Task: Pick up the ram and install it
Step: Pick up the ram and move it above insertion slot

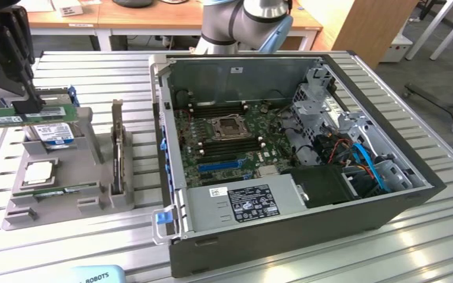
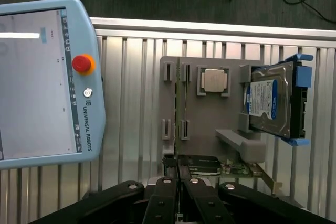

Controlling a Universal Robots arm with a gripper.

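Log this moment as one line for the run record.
end effector: shut on the ram | ram: in the air above the grey fixture | computer case: open, ram not yet in it

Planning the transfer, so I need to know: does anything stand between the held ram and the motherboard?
Yes. The hand holds the ram above the grey fixture. Toward the exterior view's right, the upright dark expansion card and then the open case's side wall stand between it and the motherboard.
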